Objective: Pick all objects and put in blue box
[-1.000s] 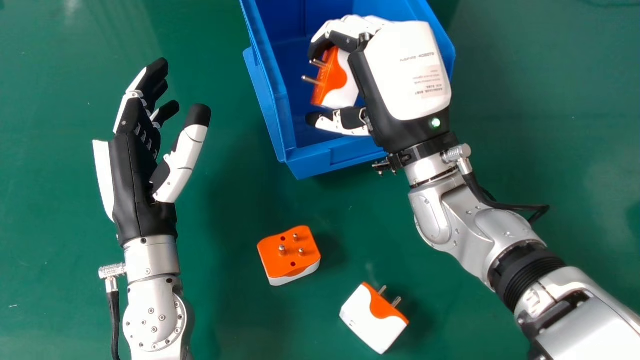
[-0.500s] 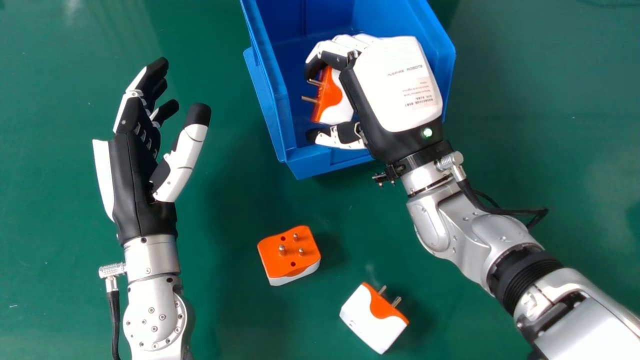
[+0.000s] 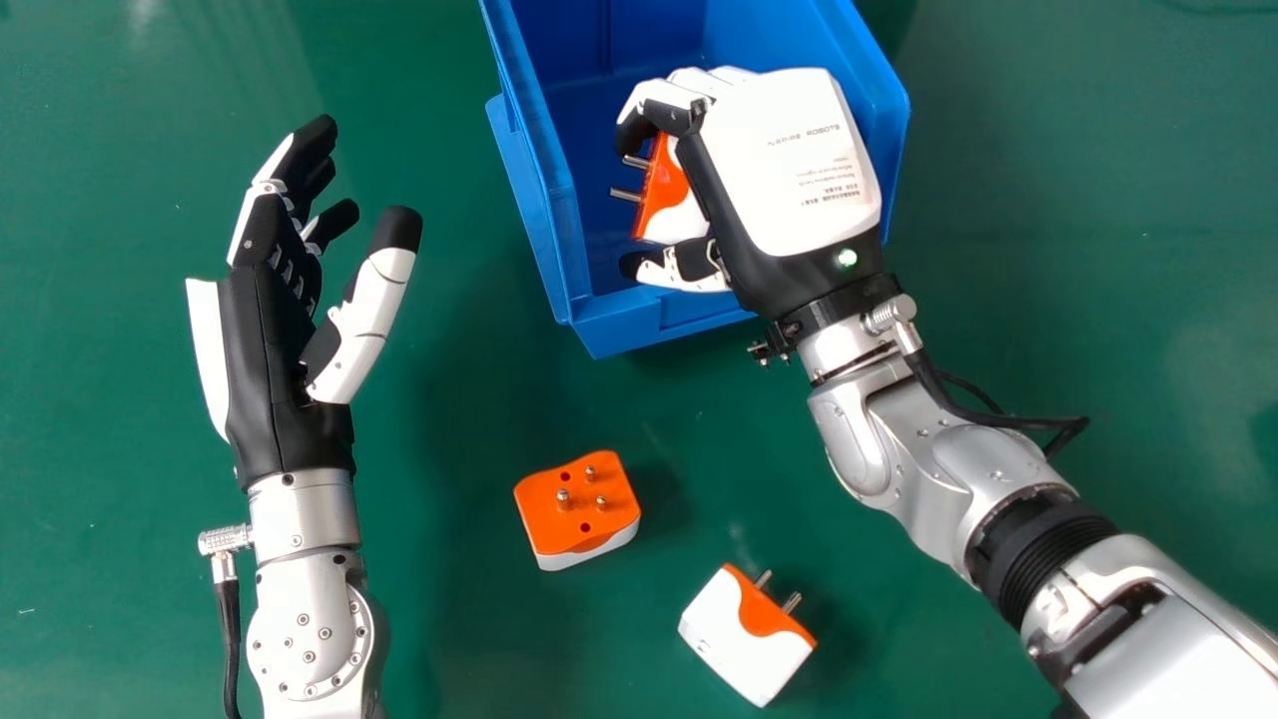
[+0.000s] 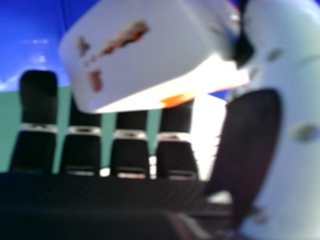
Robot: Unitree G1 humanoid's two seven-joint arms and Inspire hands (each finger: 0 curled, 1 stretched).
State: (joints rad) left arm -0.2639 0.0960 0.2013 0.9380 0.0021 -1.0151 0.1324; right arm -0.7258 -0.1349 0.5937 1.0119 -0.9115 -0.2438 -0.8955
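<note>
Nudged back toward the near end of the blue box (image 3: pixel 619 325) since a second ago: my right hand (image 3: pixel 789 160), with the held adapter (image 3: pixel 663 205) coming along for the ride. So, left to right: my left hand (image 3: pixel 265 340) hasn't budged, sitting over the green surface (image 3: pixel 449 619) with its fingers pretty relaxed and the thumb well apart from them. Next is the box, same spot as before, then the prongs-up adapter (image 3: pixel 579 504) out on the surface in front of it, orange face up and white underneath. The held one is over the inside of the box, orange and white, prongs pointing left. My right hand's fingers are curled round it, thumb on the near side. Nearer me is the tipped adapter (image 3: pixel 749 634), its prongs pointing away to the right; neither loose one has moved. There's small dark lettering (image 3: pixel 829 190) on my right hand's white back, plus reddish marks (image 4: pixel 122 40) on the held one's white case, too blurry to make out. Surface is kinda shiny, pale glare at the far left and over on the right.
</note>
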